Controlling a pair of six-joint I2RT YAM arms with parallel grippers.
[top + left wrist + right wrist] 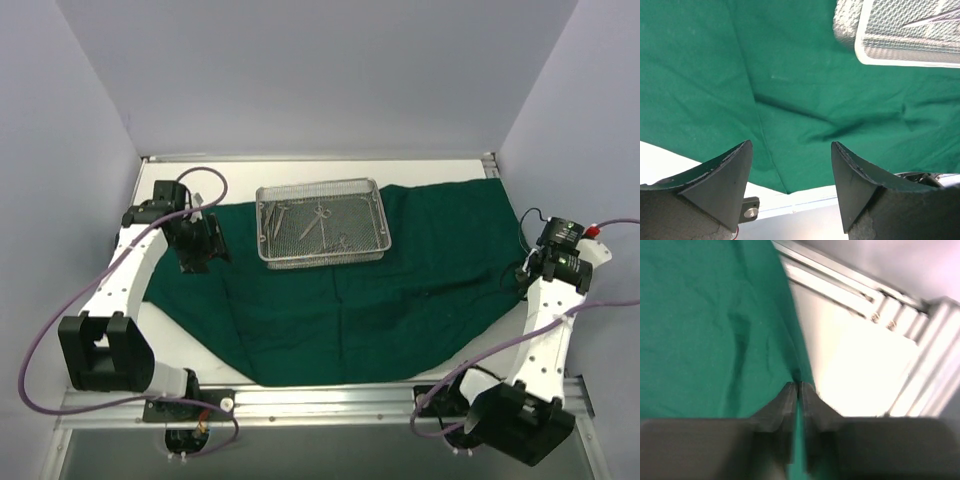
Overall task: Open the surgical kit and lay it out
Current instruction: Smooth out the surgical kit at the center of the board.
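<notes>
Mounted on the near edge of the bench [185, 335], the left arm [120, 285] and the right arm [545, 330] reach to opposite sides of a dark green drape [400, 290] spread over most of the white surface.

At the bench's right edge, the right gripper [528, 272] has its fingers pressed together on the drape's right border. The right wrist view shows a strip of green cloth [700, 315] pinched between the closed tips [798, 385], with bare bench [865, 370] just beyond.

Near the far left corner, the left gripper [200, 245] is over the drape's left end with its fingers spread wide and nothing between them. Whether the tips [790, 145] touch the cloth [715, 75] cannot be told.

A wire-mesh tray [325, 258] sits on the drape near the bench's far edge, about midway from left to right and just right of the left gripper; its rounded corner [900, 62] shows at the top right of the left wrist view. Thin steel instruments [318, 220] lie crossed inside it, too small to tell apart.

The cloth shows creases through its middle. Its near edge sags to a point close to the bench's near edge, leaving white surface at the near left and near right corners.
</notes>
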